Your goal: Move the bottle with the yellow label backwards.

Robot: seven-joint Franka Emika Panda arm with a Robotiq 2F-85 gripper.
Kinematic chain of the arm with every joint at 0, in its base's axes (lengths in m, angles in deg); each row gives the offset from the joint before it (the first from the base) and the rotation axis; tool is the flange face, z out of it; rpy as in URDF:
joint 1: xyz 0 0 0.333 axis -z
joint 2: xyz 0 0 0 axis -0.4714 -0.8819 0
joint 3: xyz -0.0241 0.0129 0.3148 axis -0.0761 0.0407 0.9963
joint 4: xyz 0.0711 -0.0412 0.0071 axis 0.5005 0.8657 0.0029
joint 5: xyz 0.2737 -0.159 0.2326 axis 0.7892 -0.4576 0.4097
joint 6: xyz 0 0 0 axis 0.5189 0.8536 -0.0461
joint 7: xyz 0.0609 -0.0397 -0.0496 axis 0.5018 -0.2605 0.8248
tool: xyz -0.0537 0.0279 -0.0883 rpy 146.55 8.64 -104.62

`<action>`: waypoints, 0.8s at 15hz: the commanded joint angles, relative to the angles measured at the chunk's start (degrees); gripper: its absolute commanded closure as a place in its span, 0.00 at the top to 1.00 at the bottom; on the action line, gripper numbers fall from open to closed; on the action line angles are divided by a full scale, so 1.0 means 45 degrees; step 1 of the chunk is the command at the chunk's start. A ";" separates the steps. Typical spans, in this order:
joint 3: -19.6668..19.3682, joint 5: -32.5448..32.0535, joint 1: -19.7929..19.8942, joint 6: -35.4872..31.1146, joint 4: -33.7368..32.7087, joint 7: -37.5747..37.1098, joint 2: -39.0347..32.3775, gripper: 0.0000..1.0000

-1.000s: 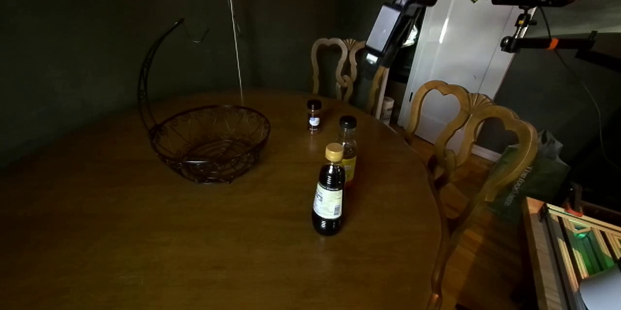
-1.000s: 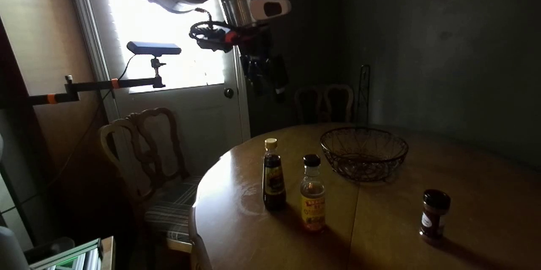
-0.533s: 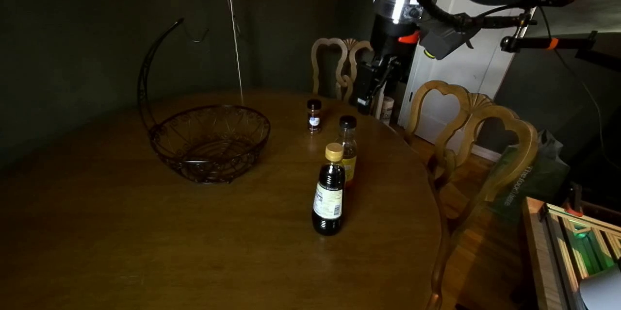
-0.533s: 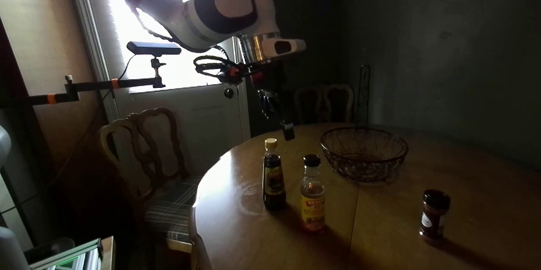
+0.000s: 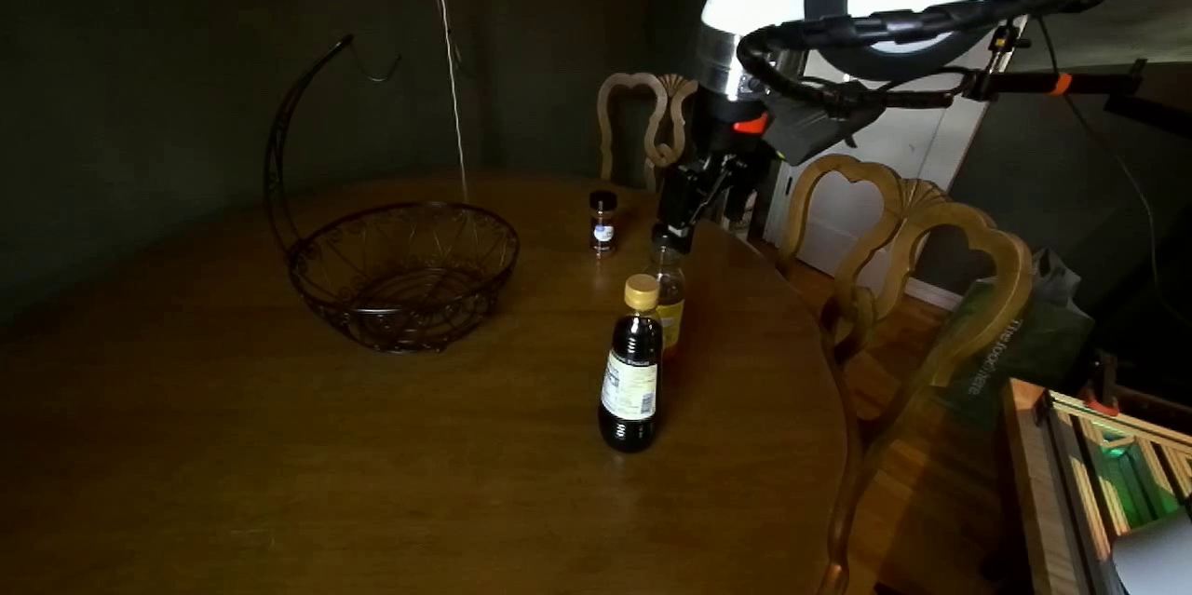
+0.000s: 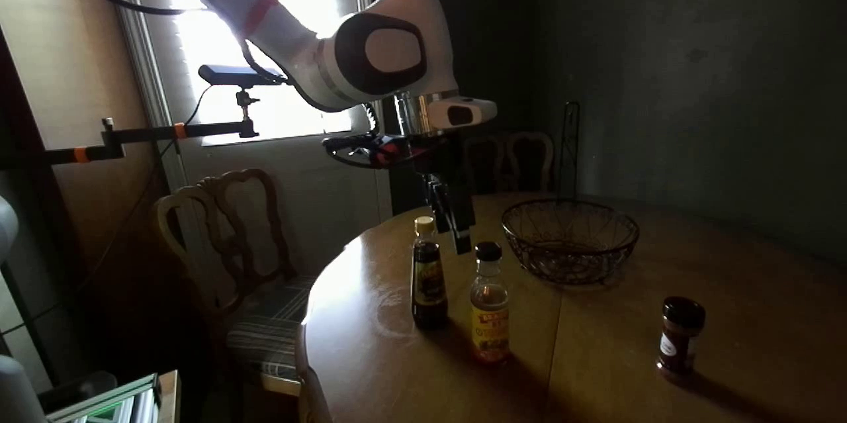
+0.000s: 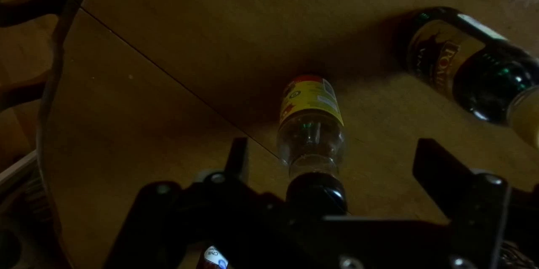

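End effector (image 7: 334,153): jaws wide apart, up by the top of the yellow-label bottle (image 6: 490,320), which shows btwn them in wrist view; contact hard to call, v. dim there. Bottle's upright on table (image 5: 372,465) near the dark bottle w/ gold cap (image 6: 429,290). Farther out: small jar (image 6: 679,337) & wire basket (image 5: 377,309), also on table.
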 commanded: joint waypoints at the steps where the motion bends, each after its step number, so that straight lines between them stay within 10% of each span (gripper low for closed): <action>1: -0.0274 0.0172 -0.0018 -0.0576 -0.0421 -0.0487 -0.0771 0.99; 12: -0.0787 0.0051 -0.0156 -0.1315 -0.1077 -0.1612 -0.2018 0.57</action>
